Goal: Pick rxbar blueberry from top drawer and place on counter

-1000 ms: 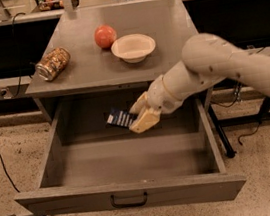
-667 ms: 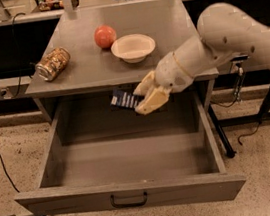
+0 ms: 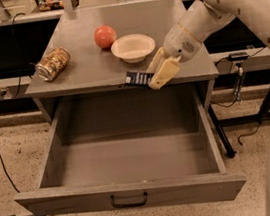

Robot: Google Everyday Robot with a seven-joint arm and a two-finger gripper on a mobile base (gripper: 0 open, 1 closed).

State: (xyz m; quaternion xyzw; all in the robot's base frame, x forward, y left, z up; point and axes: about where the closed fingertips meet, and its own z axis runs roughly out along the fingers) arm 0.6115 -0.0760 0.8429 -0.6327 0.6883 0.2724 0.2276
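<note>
Nearest, the top drawer [image 3: 132, 193] stands pulled wide out, its dark handle [image 3: 129, 200] on the front panel. Just beyond, at the near edge of the counter [image 3: 84, 72] and right of its middle, the gripper [image 3: 155, 78] has its jaws clamped on the right end of the rxbar blueberry [image 3: 137, 78], which sticks out leftward; whether the bar touches the surface cannot be told. Farther back on the counter are a can [image 3: 52, 64] lying on its side at the left, a white bowl [image 3: 133, 47], and a red round fruit [image 3: 105, 36] just left of and behind the bowl.
</note>
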